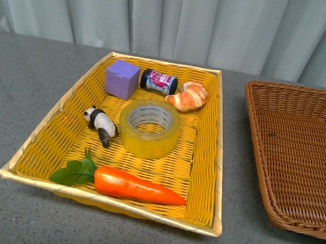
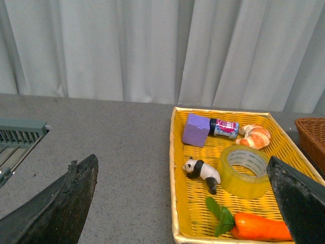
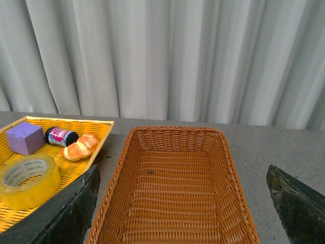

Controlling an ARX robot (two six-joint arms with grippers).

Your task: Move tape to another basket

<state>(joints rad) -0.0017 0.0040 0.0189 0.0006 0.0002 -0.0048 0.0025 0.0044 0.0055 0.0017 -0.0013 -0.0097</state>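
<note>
The tape [image 1: 149,127], a wide yellowish roll with a white printed core, lies flat in the middle of the bright yellow basket [image 1: 40,139]. It also shows in the left wrist view [image 2: 244,171] and the right wrist view [image 3: 28,180]. The brown wicker basket [image 1: 257,108] stands to the right and holds nothing; it fills the right wrist view [image 3: 117,168]. Neither arm shows in the front view. My left gripper [image 2: 185,203] is open, back from the yellow basket's near left corner. My right gripper [image 3: 185,208] is open, back from the brown basket's near end.
In the yellow basket with the tape are a purple block [image 1: 121,78], a small dark jar [image 1: 159,81], a croissant [image 1: 188,95], a toy panda [image 1: 100,123] and a carrot with green leaves [image 1: 136,187]. A grey rack [image 2: 20,137] is at the left. Curtains hang behind the table.
</note>
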